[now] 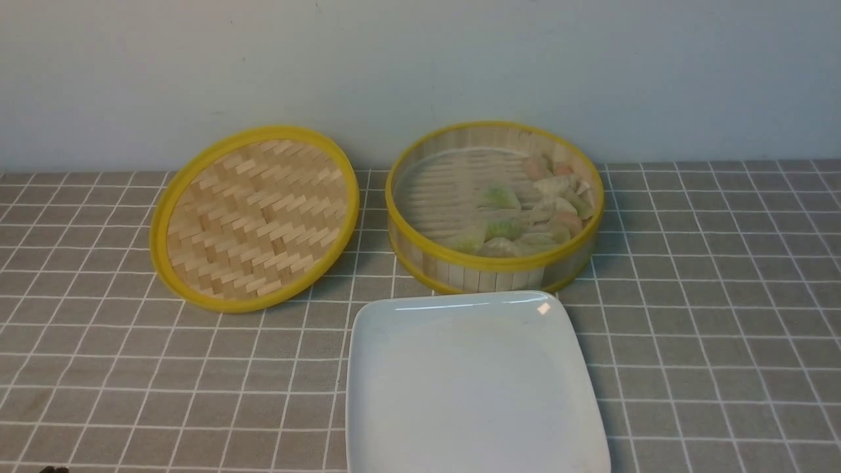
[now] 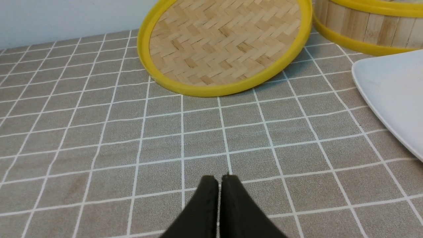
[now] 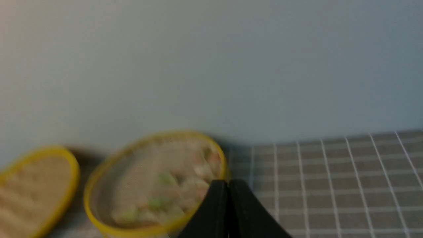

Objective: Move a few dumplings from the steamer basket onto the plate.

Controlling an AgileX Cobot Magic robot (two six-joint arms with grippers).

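Note:
The steamer basket (image 1: pixel 494 266) stands at the back centre-right with several pale, green and pinkish dumplings (image 1: pixel 525 217) heaped in its right and front part. The white square plate (image 1: pixel 368 368) lies bare just in front of it. Neither arm shows in the front view. My left gripper (image 2: pixel 219 178) is shut and empty, low over the tablecloth short of the lid. My right gripper (image 3: pixel 228 182) is shut and empty, above the cloth beside the blurred basket (image 3: pixel 99 178) with its dumplings (image 3: pixel 165 188). The basket's wall (image 2: pixel 363 28) and the plate's edge (image 2: pixel 390 86) show in the left wrist view.
The flat woven yellow-rimmed lid (image 1: pixel 256 217) leans tilted at the back left, just left of the basket; it also shows in the left wrist view (image 2: pixel 224 43) and the right wrist view (image 3: pixel 36 185). A grey checked tablecloth (image 1: pixel 723 315) covers the table. A pale wall stands right behind.

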